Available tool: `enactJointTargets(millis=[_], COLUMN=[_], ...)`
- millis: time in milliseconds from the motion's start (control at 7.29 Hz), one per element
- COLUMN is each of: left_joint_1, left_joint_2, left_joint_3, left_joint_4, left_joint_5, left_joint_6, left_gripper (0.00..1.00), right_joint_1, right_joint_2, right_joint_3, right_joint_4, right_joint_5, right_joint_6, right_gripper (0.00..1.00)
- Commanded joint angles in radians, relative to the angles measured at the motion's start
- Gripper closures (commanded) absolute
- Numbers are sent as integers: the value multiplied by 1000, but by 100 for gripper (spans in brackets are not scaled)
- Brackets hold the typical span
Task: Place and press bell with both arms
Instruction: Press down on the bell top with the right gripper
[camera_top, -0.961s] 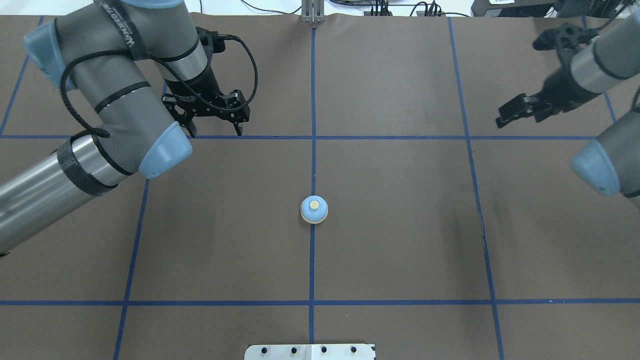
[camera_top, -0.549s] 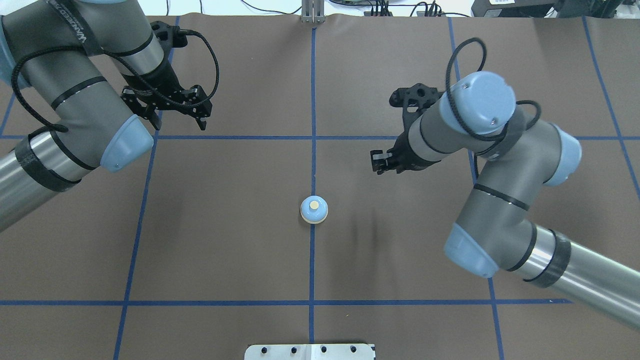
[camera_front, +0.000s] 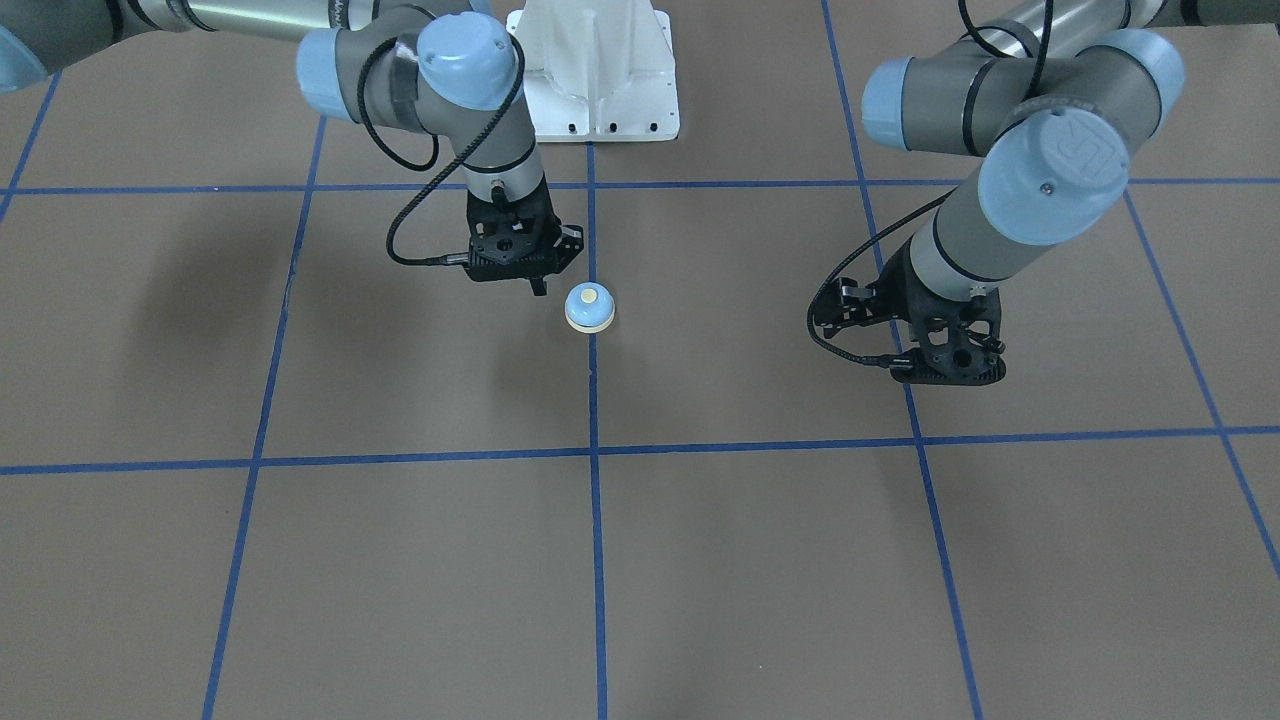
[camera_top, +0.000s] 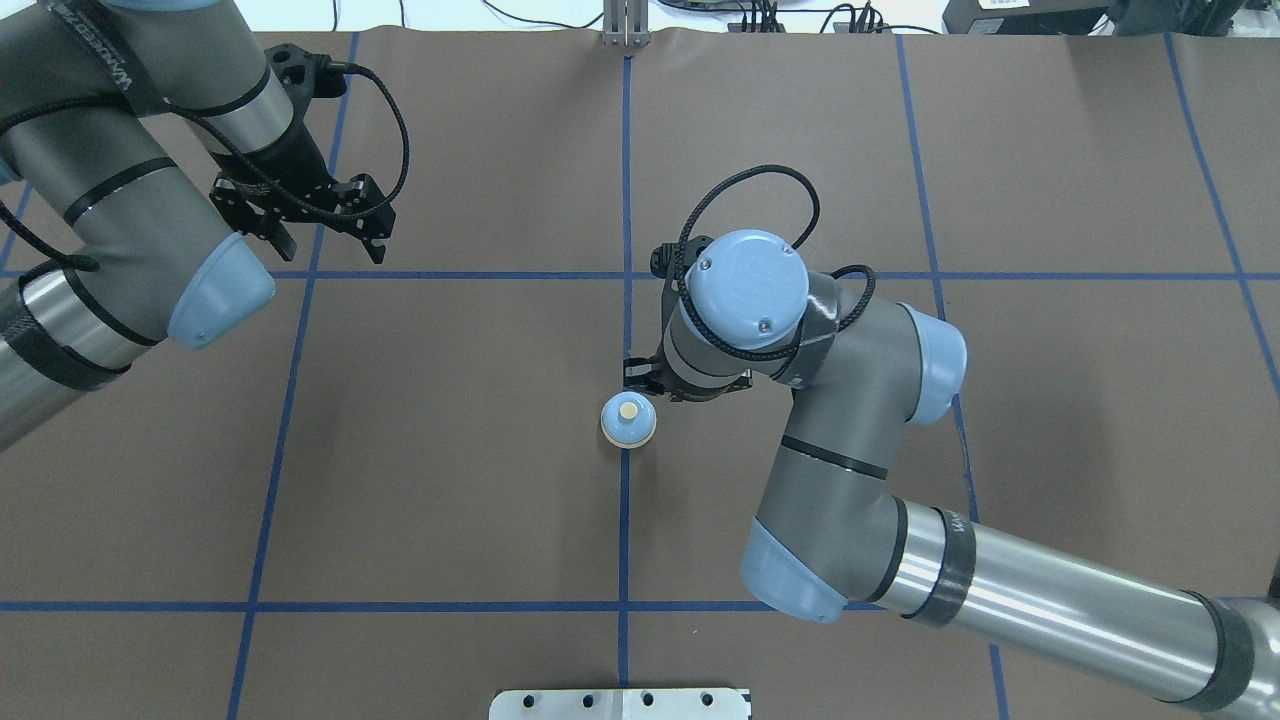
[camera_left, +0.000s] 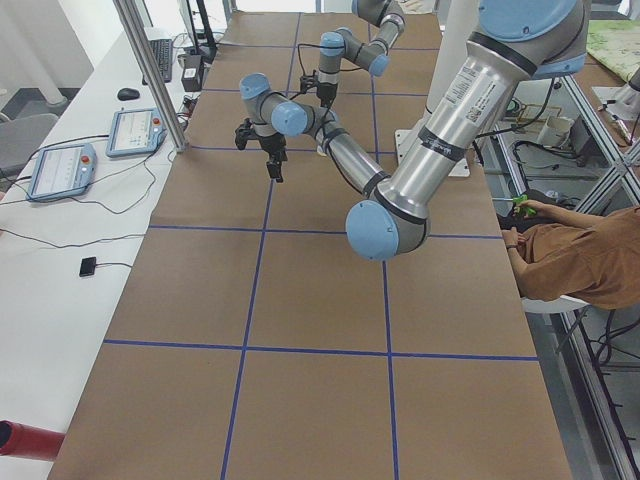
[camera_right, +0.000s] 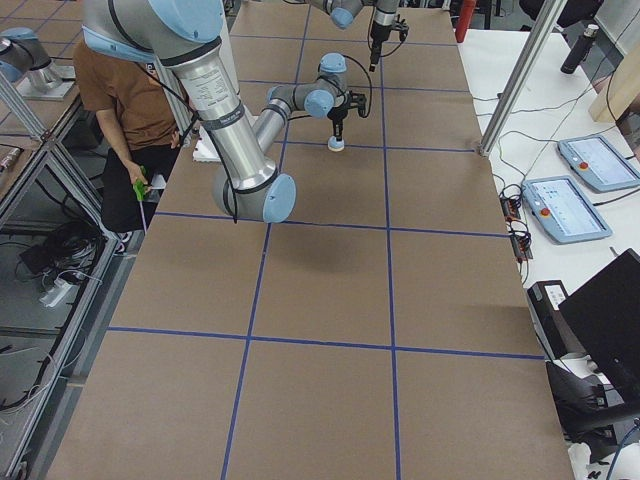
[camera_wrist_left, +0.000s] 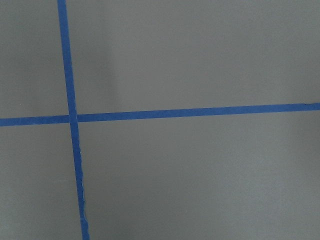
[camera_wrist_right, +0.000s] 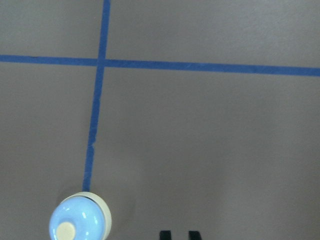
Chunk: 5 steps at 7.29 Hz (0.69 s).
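On the brown table (camera_top: 450, 480), crossed by blue tape lines (camera_top: 450, 274), the right gripper (camera_wrist_right: 179, 234) hung empty, jaws apparently closed, just beside the bell (camera_top: 628, 420), which sat on the centre line. The left gripper (camera_top: 330, 245), jaws spread and empty, hovered well apart.

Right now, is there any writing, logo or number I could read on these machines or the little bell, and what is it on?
"UR" (a logo, as far as I can tell): on the round blue joint cap of the left arm.
White lettering on that arm's black strap: too blurred to read.
Printed label on that arm's silver tube, seen from the exterior left view: too small to read.
Bell: no writing visible.
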<state>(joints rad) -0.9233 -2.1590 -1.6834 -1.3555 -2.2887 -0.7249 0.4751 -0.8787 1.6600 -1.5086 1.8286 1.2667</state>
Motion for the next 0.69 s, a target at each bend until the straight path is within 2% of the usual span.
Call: enactJointTargets(millis=[0,549], left_joint_1=[0,1], left_joint_2=[1,1], left_joint_3=[-1,-1], left_joint_4=[1,1], left_joint_5=[0,0], left_joint_6=[1,-1], left_gripper=[1,1], right_joint_1=[-22,-49], right_joint_2=[52,52], right_joint_3=[-75,-88], right_joint_4=[56,54], right_joint_5=[-2,-5], right_joint_6=[60,59], right_gripper=[100,100])
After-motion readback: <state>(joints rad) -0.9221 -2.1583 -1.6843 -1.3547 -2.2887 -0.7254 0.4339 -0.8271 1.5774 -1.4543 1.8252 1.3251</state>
